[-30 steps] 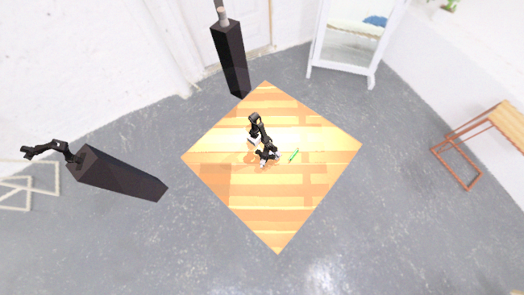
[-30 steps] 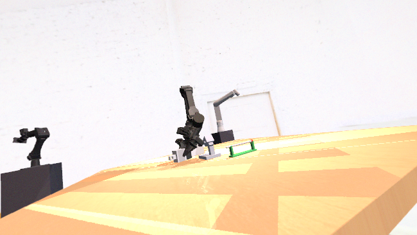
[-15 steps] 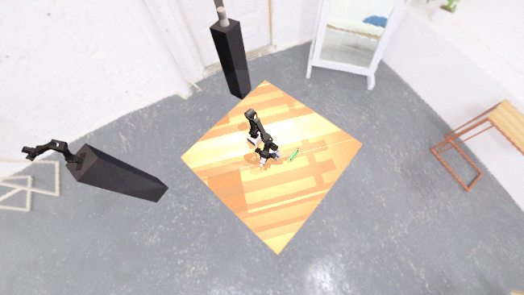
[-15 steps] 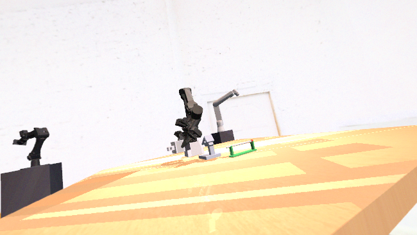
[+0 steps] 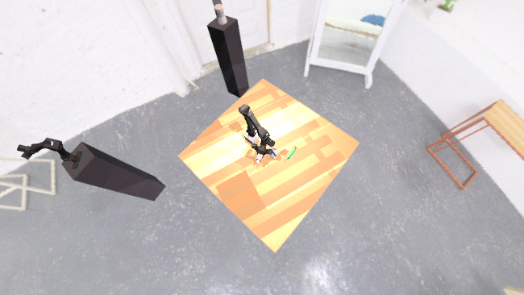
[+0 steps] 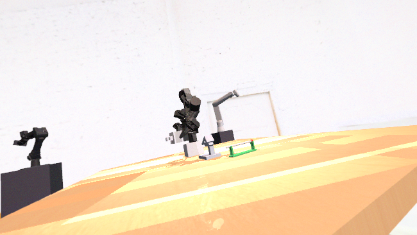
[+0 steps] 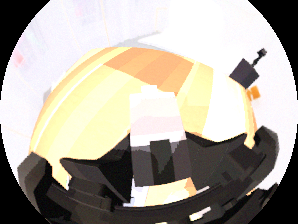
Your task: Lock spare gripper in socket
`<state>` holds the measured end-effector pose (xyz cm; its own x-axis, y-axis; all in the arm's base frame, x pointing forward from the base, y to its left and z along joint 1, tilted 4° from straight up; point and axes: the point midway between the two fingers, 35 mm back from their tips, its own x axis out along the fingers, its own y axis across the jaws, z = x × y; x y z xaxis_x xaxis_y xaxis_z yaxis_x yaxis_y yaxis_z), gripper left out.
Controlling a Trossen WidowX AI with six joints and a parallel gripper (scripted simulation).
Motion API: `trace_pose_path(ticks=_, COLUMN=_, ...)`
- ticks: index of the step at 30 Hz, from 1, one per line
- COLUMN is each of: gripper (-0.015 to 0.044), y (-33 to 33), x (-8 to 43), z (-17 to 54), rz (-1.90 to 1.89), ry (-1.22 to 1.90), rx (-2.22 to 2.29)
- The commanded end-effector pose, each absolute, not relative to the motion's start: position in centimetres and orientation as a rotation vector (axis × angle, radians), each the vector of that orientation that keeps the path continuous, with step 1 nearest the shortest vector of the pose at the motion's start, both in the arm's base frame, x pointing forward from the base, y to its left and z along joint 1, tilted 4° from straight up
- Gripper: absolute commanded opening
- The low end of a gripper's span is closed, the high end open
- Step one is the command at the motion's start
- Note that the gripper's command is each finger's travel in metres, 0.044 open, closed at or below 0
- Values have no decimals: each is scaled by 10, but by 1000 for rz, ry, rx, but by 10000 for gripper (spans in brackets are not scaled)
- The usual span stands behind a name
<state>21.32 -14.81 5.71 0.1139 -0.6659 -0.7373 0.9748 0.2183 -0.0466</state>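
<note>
The parallel-jaw gripper, about half open, grips the spare gripper above the table, presumably for docking in the grey mount. The lock pin spans the green rack, likely parked for later; the spare gripper looks pale and blocky, its spigot unclear

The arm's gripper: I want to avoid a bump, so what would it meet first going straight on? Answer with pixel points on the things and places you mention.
Past the spare gripper [image 5: 259,158] [image 6: 176,137] [image 7: 155,112] between its fingers, probably the wooden table top [image 5: 286,205] [image 6: 208,205] [image 7: 95,115], though depth and exact angle are unclear.
</note>
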Motion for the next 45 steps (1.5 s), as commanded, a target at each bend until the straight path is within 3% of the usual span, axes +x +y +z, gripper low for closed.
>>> trace_pose_path(ticks=1, gripper=0, y=-149, x=214, z=72, rz=-1281, ry=706, rx=525)
trace_pose_path(ticks=14, gripper=0, y=-147, x=213, z=64, rz=-1275, ry=741, rx=518)
trace_pose_path(ticks=45, gripper=0, y=-93, x=229, z=80, rz=-723, ry=1409, rx=247)
